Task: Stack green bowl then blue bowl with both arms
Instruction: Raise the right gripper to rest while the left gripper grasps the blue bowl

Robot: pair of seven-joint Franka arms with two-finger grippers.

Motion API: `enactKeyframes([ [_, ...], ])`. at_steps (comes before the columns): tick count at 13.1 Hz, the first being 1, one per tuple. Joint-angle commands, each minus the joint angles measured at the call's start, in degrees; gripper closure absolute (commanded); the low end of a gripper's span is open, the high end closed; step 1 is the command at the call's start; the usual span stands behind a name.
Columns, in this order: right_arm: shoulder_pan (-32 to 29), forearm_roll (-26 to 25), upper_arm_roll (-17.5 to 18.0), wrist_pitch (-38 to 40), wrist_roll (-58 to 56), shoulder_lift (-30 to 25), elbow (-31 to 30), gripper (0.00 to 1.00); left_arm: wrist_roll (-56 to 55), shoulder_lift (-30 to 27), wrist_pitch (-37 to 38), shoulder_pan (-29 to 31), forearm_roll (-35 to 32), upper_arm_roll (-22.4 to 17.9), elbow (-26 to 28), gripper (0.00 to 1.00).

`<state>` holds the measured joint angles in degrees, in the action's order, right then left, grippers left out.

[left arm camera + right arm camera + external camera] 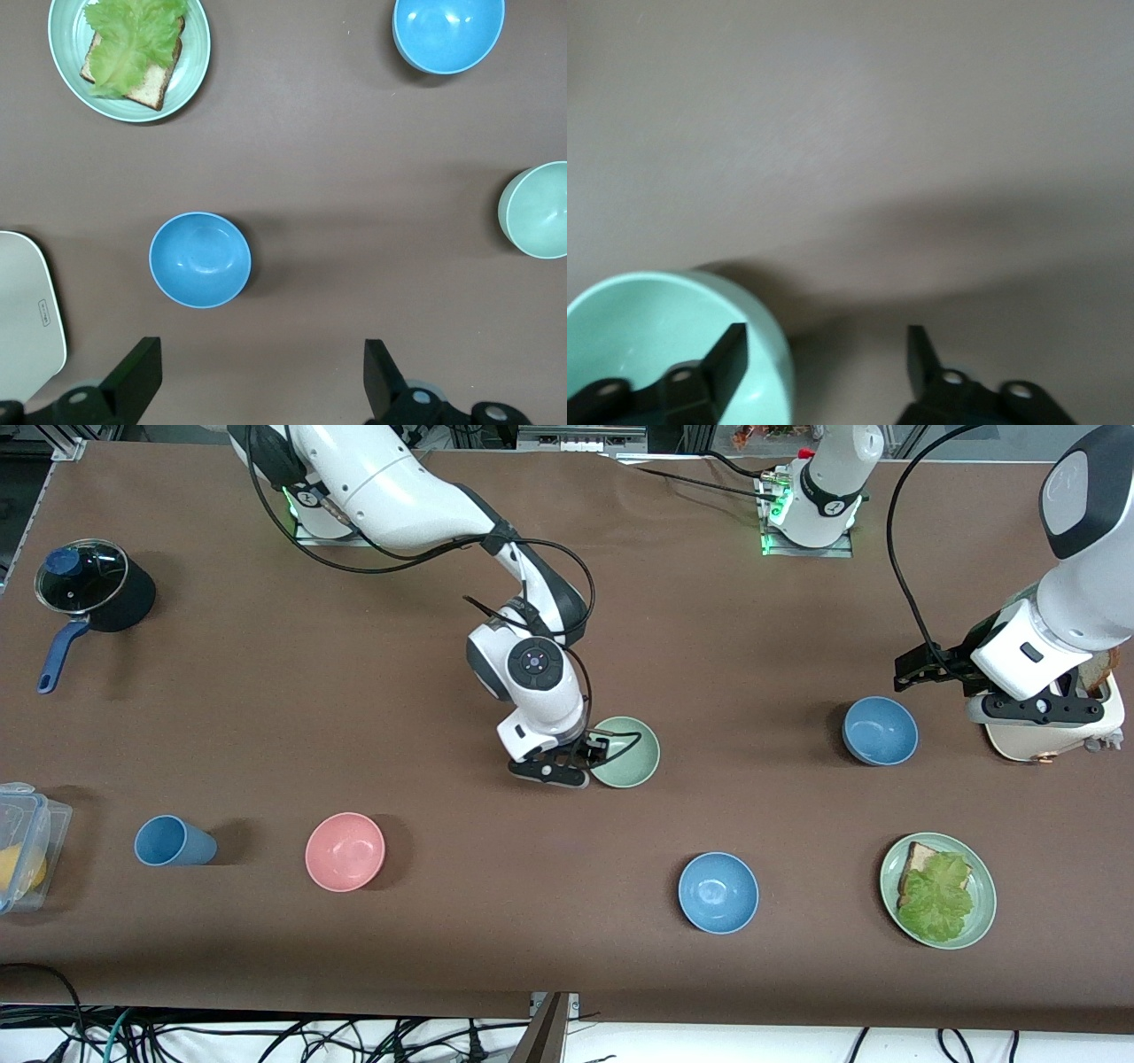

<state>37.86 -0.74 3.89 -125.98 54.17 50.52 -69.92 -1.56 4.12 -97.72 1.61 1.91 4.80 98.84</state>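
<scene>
Nearest the front camera, one row: one clear lidded container (pixel 27 846) at the right arm's end, one blue cup (pixel 173 841) standing upright, one pink bowl (pixel 345 851), one glossy sky-blue bowl (pixel 718 892), one green plate (pixel 937 890) with bread and lettuce at the left arm's end.

Next row, farther from the camera: one green bowl (pixel 629 752) near mid-table, upright on the cloth; one dusky blue bowl (pixel 879 731) toward the left arm's end, upright and standing alone. One white toaster (pixel 1045 740) with bread in it sits just beside that, partly hidden by the left arm.

Count: four bowls, one cup, one plate.

Farthest: one black pot (pixel 93 586) with glass lid and blue handle, at the right arm's end.

Right gripper (pixel 592 757): arm bent down steeply, gripper low above the green bowl's rim. Jaws stand apart, one finger over the bowl and one beside it; rim below them, not pinched.

Left gripper (pixel 917 673): waits raised over the table beside the blue bowl, wrist roughly level, jaws spread wide, nothing in them.
</scene>
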Motion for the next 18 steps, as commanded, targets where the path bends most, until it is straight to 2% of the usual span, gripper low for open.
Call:
enactKeyframes([
  [1,-5.49,-0.06,0.6,10.02,-7.9,-7.95,-0.83,0.0,-0.2,0.8,2.79,0.24,-1.12,0.3,-1.28,0.0],
  [4,-14.54,0.03,0.77,19.43,-13.9,-16.04,-0.91,0.0,-0.02,0.89,3.33,0.24,-1.12,0.3,-1.28,0.0],
  [5,-17.27,0.03,0.77,22.85,-18.96,-18.24,-0.92,0.0,-0.02,0.89,3.42,0.24,-1.12,0.3,-1.28,0.0],
  [8,-24.21,3.89,0.51,31.64,-30.59,-24.75,-1.35,0.0,2.25,0.89,5.69,0.67,-1.21,0.3,0.39,0.0],
  [11,-28.89,4.08,-0.98,38.43,-39.65,-32.82,-5.64,0.0,7.52,1.93,4.93,4.36,-1.29,0.21,1.62,0.0],
  [13,-29.07,4.08,-3.79,37.92,-43.17,-40.45,-14.13,0.0,8.67,3.17,-2.43,4.89,-4.0,0.3,5.73,0.01],
  [15,-30.12,3.9,-3.89,34.59,-44.06,-47.67,-23.11,0.0,12.44,3.26,-12.7,6.2,-4.98,0.3,11.53,0.01],
  [18,-32.67,3.29,-3.79,35.01,-48.01,-47.97,-22.45,0.0,19.55,4.75,-27.04,8.58,-4.99,0.3,20.15,0.01],
])
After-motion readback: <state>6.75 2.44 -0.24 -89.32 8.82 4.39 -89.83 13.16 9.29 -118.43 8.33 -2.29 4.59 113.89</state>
